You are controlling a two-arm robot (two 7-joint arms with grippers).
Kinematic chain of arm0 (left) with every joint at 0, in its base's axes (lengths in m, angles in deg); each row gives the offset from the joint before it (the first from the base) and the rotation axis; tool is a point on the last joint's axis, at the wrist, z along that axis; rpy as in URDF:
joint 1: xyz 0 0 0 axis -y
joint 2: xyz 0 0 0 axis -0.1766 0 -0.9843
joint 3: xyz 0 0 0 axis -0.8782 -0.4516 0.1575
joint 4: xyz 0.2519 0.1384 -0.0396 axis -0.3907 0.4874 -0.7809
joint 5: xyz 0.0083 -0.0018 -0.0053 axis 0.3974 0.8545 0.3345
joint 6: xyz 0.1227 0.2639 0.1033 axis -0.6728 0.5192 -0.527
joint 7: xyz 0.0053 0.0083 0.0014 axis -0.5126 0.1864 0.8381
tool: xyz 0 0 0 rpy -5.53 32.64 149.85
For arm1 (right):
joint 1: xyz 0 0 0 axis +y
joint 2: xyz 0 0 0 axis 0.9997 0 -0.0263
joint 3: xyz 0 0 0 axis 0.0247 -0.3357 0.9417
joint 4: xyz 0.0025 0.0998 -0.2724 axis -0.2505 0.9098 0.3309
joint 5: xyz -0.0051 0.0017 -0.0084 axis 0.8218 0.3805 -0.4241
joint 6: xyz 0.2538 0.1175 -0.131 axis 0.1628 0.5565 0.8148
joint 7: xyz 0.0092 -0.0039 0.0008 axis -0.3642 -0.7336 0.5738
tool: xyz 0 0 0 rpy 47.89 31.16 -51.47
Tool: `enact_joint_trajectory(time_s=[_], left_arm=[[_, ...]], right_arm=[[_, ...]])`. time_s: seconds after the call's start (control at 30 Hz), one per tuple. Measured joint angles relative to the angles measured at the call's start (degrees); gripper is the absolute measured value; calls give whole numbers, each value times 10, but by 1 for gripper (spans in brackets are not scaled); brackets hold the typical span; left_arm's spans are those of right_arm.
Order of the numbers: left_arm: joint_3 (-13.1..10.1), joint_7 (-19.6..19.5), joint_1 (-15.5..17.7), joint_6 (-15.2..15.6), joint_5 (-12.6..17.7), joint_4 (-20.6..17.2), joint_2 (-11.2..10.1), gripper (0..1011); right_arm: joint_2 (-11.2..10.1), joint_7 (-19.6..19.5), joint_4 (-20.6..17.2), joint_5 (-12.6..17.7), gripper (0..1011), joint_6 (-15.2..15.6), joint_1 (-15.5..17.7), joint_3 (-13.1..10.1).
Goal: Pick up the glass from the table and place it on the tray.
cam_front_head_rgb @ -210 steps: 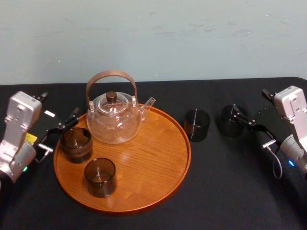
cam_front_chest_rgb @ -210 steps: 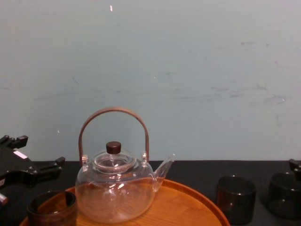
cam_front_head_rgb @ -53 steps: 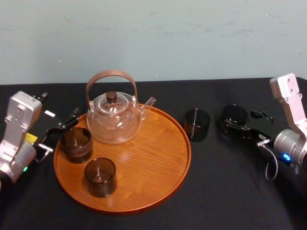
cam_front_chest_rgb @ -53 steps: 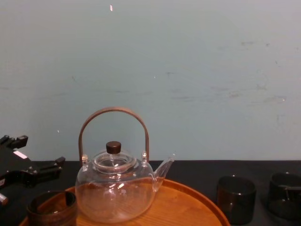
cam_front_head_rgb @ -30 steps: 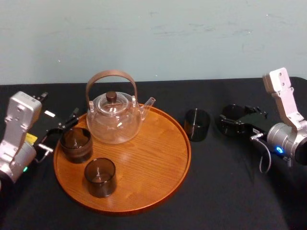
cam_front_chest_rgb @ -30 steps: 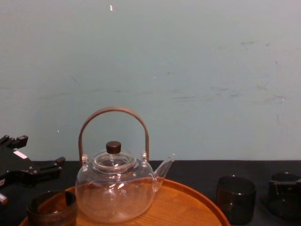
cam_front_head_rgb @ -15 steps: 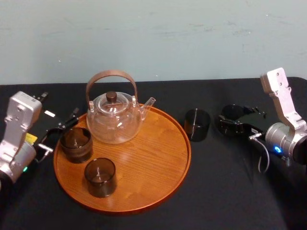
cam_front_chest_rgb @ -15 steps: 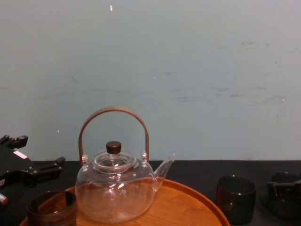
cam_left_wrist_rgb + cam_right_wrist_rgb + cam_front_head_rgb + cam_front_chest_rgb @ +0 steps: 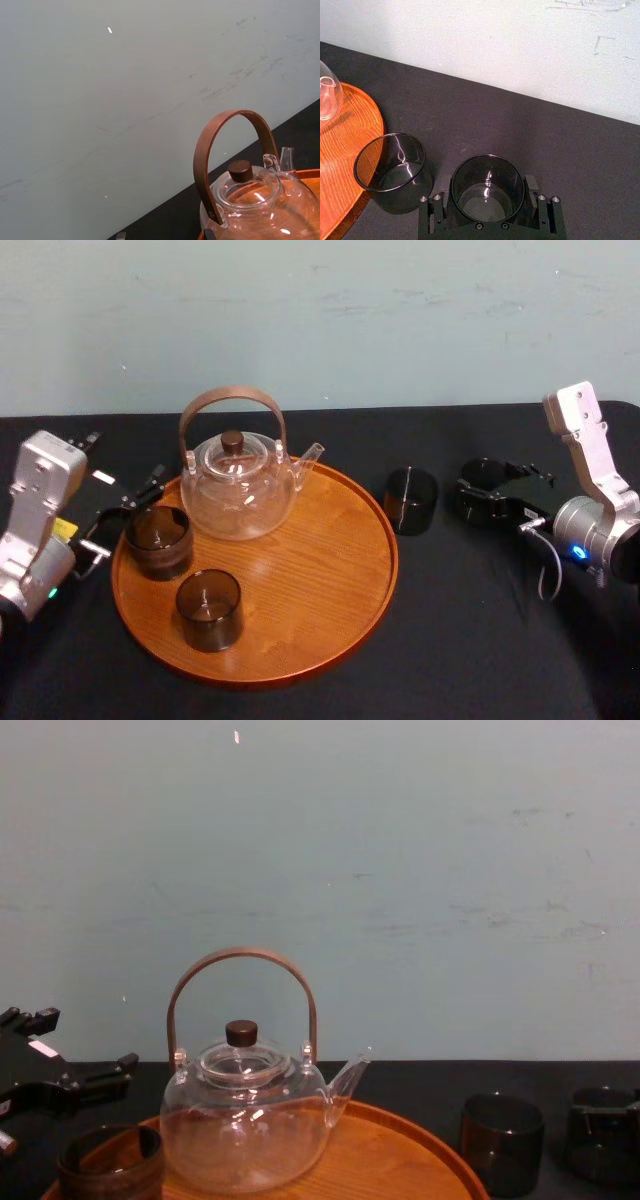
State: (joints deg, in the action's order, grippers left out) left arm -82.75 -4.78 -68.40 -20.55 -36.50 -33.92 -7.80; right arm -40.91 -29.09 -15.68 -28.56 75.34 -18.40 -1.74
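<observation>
The counter [image 9: 460, 640] carries the tray [image 9: 320, 570] at lower centre-left of the head view. The glass [image 9: 487, 480] stands upright off the tray, at centre right, beside a second glass [image 9: 411, 500]. The right end effector [image 9: 488, 194] is closed on its opposite side walls. Expect a light, rigid, slippery, brittle load; hold it mid-wall with moderate force and keep it level. The left end effector [image 9: 122, 520] is parked, spread open, at the tray's left rim.
</observation>
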Motion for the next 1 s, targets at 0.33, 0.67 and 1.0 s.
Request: enact_joint_trajectory(time_s=[0.33,0.67,1.0], left_arm=[[0,0,0,0,0,0,0,1001],[0,0,0,0,0,0,0,1001],[0,0,0,0,0,0,0,1001]], right_arm=[[0,0,0,0,889,0,0,0],[-5,10,-14,8,889,-7,10,-10],[-34,27,-83,29,889,-7,58,-33]])
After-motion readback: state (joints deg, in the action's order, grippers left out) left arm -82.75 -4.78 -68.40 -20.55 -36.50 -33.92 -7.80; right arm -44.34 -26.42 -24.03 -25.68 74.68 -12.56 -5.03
